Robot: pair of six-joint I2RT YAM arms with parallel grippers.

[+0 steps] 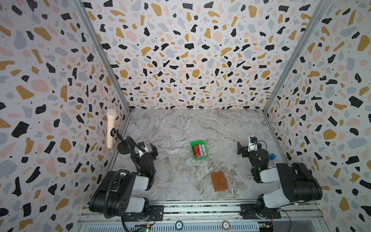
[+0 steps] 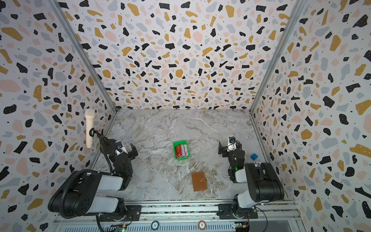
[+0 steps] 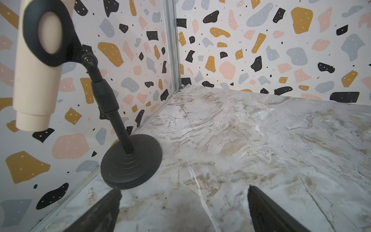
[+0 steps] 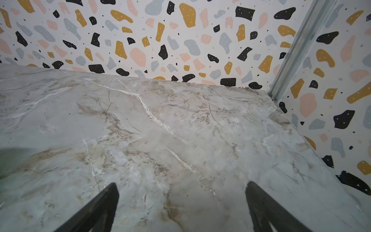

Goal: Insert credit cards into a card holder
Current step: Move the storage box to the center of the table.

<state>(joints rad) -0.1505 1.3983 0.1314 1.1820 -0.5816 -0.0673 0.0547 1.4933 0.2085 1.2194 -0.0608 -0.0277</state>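
Observation:
The credit cards (image 1: pixel 199 151) (image 2: pixel 181 151) stand as a mixed red, white and dark stack inside a small green tray (image 1: pixel 196 142) (image 2: pixel 179 142) at mid-table. The card holder (image 1: pixel 219 181) (image 2: pixel 199 181), a tan leather wallet with a snap tab, lies closed nearer the front edge. My left gripper (image 1: pixel 149 149) (image 2: pixel 131 150) (image 3: pixel 184 190) hovers open at the left, well away from the tray. My right gripper (image 1: pixel 242 149) (image 2: pixel 222 149) (image 4: pixel 181 185) is open at the right. Both wrist views show only bare marble between the jaws.
A cream microphone (image 1: pixel 111 128) (image 3: pixel 38 70) on a black stand (image 3: pixel 131 160) sits by the left wall, close to my left gripper. A small blue cube (image 1: pixel 272 156) (image 2: pixel 254 156) lies by the right wall. Patterned walls close in three sides of the table.

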